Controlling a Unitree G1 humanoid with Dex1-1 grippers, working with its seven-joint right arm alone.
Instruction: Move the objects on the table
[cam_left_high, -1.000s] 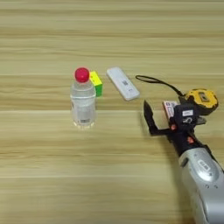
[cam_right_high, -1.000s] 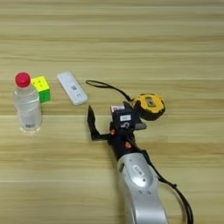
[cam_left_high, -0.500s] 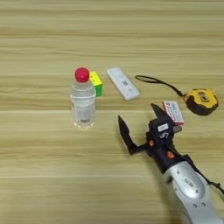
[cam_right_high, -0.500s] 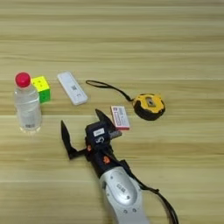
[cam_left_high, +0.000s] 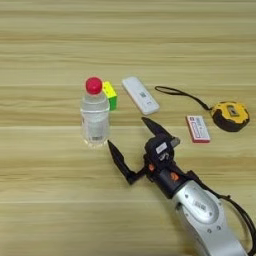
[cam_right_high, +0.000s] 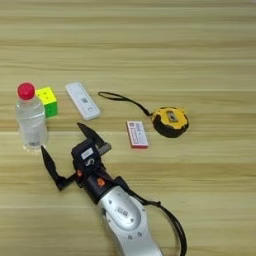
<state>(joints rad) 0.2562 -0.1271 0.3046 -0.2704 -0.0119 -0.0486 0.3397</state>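
A clear red-capped bottle (cam_left_high: 95, 117) stands upright left of centre, with the multicoloured puzzle cube (cam_left_high: 110, 95) just behind it. The long white bar (cam_left_high: 140, 95) lies slanted to the cube's right. Further right lie the small red-and-white pack (cam_left_high: 198, 128) and the yellow-black tape measure (cam_left_high: 230, 115), whose black strap (cam_left_high: 180, 94) trails to the left. My right gripper (cam_left_high: 126, 133) is open, its two black fingers spread wide just right of the bottle's base and in front of the white bar, holding nothing. The silver forearm (cam_left_high: 205, 215) comes in from the bottom right.
The light-tan wooden table (cam_left_high: 50, 200) spreads all around; its far half and near-left part carry no objects. In the right eye view the bottle (cam_right_high: 31, 118) stands close to the left edge of the picture.
My gripper has swung leftwards from beside the red-and-white pack to just right of the bottle, fingers staying spread. The pack now lies uncovered. The objects have not moved.
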